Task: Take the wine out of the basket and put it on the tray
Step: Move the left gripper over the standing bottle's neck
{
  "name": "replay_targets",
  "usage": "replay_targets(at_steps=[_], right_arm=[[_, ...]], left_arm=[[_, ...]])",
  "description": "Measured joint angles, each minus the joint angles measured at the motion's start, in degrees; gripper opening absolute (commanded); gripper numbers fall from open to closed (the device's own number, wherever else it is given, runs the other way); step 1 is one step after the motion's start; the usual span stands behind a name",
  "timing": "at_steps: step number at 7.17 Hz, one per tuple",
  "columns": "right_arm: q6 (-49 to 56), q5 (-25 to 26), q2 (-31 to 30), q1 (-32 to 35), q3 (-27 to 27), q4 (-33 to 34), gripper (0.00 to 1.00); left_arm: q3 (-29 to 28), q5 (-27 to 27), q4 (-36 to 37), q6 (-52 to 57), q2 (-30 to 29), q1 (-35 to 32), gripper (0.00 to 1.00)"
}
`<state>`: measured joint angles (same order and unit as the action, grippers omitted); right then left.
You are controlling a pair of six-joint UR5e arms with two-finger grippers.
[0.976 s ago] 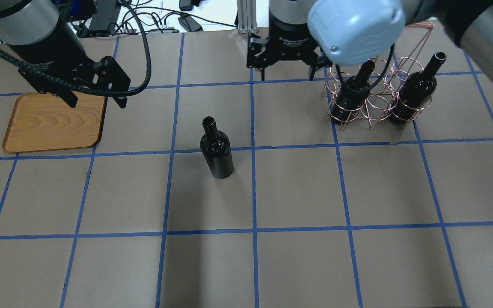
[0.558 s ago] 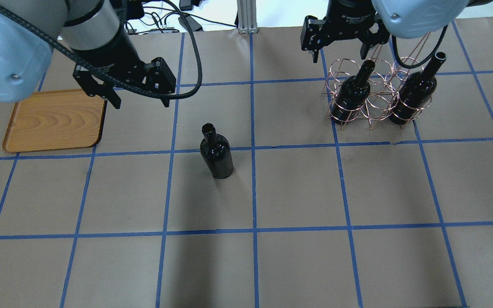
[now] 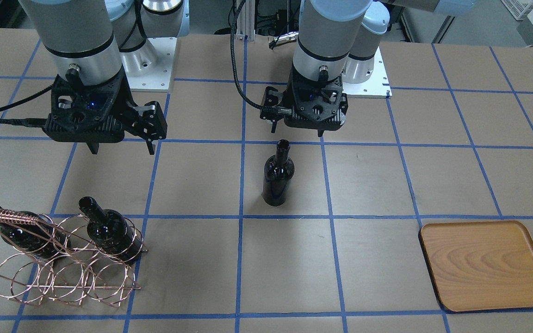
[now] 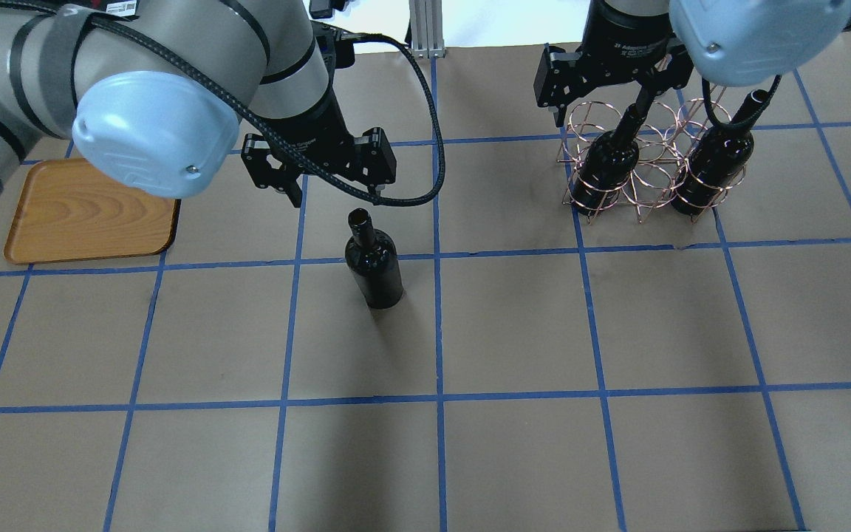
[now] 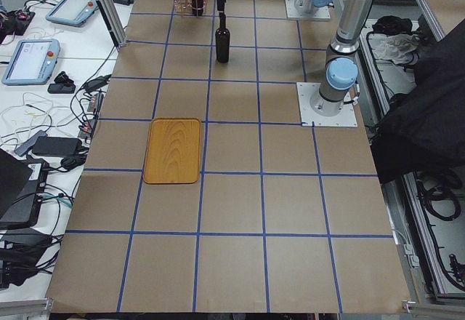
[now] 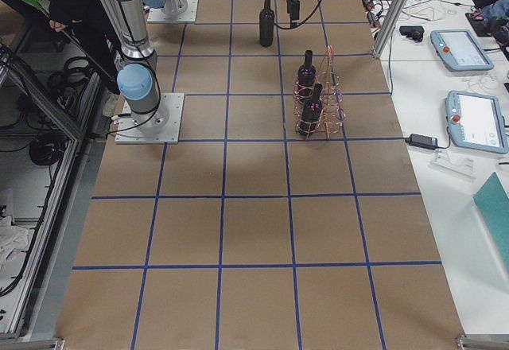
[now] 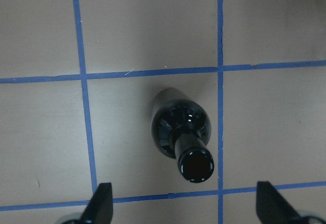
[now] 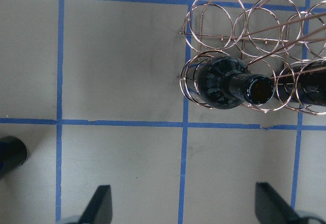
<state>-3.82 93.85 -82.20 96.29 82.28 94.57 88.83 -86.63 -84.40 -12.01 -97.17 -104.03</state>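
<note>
Copper wire basket (image 4: 651,174) stands far right in the overhead view, with two dark bottles (image 4: 606,159) upright in its loops. A third wine bottle (image 4: 374,258) is already out. It stands upright mid-table (image 4: 514,332), well apart from both the basket and the wooden tray (image 4: 93,218) at far left. No bottle is on the tray yet. My read is that the lift-out is done for one bottle, and its pick-up and carry to the tray are left. The left gripper (image 4: 337,196) hovers above that bottle's mouth, a little to the robot's side of it, jaws spread wide and holding nothing. The right gripper (image 3: 122,149) hangs near the basket, apart from it, also wide and empty. The left wrist view shows what the overhead cannot: the mouth lies between the two fingertips but off-centre, toward that view's right. The front-facing view shows the whole tray, part-hidden overhead by the left arm, and the basket's coiled handle (image 3: 5,215).
</note>
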Motion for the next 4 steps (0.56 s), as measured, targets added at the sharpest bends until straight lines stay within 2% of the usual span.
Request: replay_targets(at_steps=[4], right_arm=[[-6.07,-2.41,-1.41,-0.08,2.37,-0.11,1.0]], left_arm=[[4.14,0.48,5.43,0.77,-1.38,0.21,0.99]])
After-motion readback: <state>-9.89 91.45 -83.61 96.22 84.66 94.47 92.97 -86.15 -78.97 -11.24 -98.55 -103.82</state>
